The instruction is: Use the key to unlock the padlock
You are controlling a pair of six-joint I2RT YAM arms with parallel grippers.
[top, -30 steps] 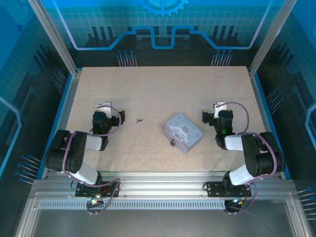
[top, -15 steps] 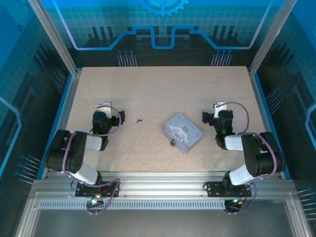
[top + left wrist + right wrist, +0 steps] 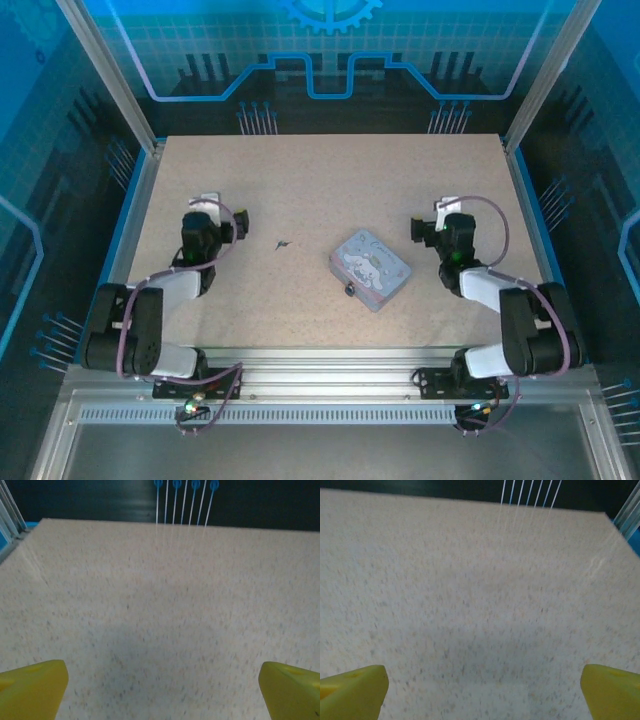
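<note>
The left claw [image 3: 211, 207] hangs over the left side of the speckled beige counter [image 3: 320, 180], its 2 yellow fingers [image 3: 32, 687] spread wide with nothing between them. The key [image 3: 283, 243], a thin dark sliver, lies flat on the counter to that claw's right and slightly nearer the arm bases, apart from it.

The padlock [image 3: 350, 290], a small dark knob, sits at the near edge of a pale blue-lavender cartoon tin [image 3: 372, 266], touching it, roughly midway between the 2 arms. The right claw [image 3: 441, 212] is poised over the counter's right side, beyond the tin and well apart from the padlock, its yellow fingers [image 3: 352, 687] likewise spread wide around bare surface.

The counter has a blue rim [image 3: 135, 215] and sits inside an aluminium frame [image 3: 105, 75]. It is walled by blue translucent panels [image 3: 330, 45] printed with circuit lines and a gear. Thin blue-tipped rods [image 3: 185, 485] stand at the far edge.
</note>
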